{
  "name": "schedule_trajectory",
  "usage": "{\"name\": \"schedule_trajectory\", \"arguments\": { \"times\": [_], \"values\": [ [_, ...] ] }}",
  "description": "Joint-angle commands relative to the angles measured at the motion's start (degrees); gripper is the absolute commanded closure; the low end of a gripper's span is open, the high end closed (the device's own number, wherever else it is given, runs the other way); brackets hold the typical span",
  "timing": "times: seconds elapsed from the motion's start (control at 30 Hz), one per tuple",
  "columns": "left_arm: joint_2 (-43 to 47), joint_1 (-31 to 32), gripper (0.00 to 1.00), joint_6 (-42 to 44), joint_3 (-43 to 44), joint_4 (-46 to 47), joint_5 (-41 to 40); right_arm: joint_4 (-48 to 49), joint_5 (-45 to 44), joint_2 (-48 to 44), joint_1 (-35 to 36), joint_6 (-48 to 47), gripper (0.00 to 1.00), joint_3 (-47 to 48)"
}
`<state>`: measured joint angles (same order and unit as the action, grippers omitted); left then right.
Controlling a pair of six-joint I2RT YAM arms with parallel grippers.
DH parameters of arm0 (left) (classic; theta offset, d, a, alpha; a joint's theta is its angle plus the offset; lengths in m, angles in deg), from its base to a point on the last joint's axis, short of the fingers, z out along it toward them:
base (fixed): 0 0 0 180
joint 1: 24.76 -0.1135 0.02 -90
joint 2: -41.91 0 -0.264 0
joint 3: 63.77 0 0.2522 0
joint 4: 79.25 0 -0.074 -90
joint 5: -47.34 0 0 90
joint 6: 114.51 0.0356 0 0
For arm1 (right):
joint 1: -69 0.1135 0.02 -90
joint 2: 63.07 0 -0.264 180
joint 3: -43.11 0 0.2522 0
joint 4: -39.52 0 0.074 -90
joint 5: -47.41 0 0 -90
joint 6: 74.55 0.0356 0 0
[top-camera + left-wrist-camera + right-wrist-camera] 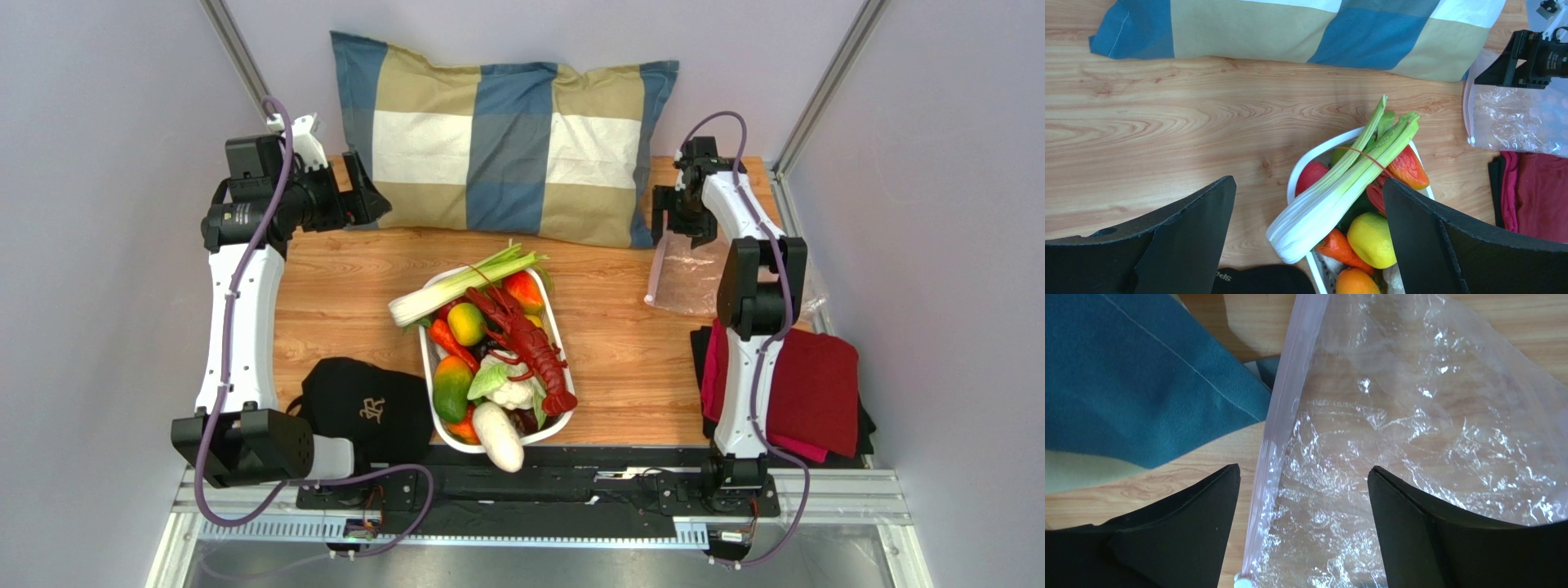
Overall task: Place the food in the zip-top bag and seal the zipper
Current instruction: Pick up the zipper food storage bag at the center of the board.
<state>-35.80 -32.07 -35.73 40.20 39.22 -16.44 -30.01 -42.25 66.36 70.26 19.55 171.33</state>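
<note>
The food lies piled in a white basket (427, 358) at the table's middle: a green-and-white leek stalk (466, 284) on top, a yellow-green fruit (465, 324), a red toy lobster (530, 343). The left wrist view shows the stalk (1346, 184), the yellow fruit (1373, 240) and an orange (1355, 283). The clear zip-top bag (693, 279) lies flat and empty at the far right. Its pinkish zipper (1281, 435) runs along its left edge. My right gripper (1303, 468) is open just above the bag's mouth, straddling the zipper. My left gripper (364, 194) is open and empty, raised at the far left.
A checked pillow (503, 135) lies along the table's back edge. A black cap (366, 410) sits near the left arm's base. A red cloth on a black one (797, 386) lies at the right front, next to the bag.
</note>
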Motion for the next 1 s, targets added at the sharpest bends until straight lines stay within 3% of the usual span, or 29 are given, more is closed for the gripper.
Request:
{"name": "schedule_trajectory", "arguments": {
  "times": [0.0,0.17,0.37,0.43,0.47,0.53,0.57,0.63,0.97],
  "values": [
    [-0.2,-0.2,0.01,-0.3,-0.3,0.7,-1.0,3.0,-2.8,2.2,0.9,1.8,0.21,3.8],
    [-0.5,-0.2,0.01,-0.4,0.0,0.7,-0.8,3.1,-2.8,4.7,0.9,1.6,0.27,4.7],
    [-0.6,-0.2,0.01,-0.2,0.4,0.4,-0.7,4.2,-1.7,5.1,0.8,1.7,0.44,4.6],
    [-0.6,-0.1,0.01,0.0,0.7,0.2,-0.6,4.2,-1.2,5.4,0.7,1.4,0.57,4.3],
    [-0.6,-0.2,0.01,0.1,0.8,0.0,-0.6,4.2,-1.1,5.3,0.7,1.3,0.68,4.2],
    [-0.5,-0.2,0.01,0.4,0.9,-0.1,-0.6,4.3,-1.1,5.1,0.6,0.8,0.78,3.4],
    [-0.4,-0.2,0.01,0.6,1.1,-0.2,-0.6,4.2,0.8,4.7,0.5,0.6,0.88,3.1],
    [-0.2,-0.2,0.01,0.9,1.1,-0.5,-0.6,3.7,1.8,3.6,0.2,0.0,0.98,2.2],
    [2.2,-0.1,0.01,5.8,0.3,2.3,7.2,5.1,13.9,-11.7,-3.9,-3.8,1.00,-7.0]
  ]
}}
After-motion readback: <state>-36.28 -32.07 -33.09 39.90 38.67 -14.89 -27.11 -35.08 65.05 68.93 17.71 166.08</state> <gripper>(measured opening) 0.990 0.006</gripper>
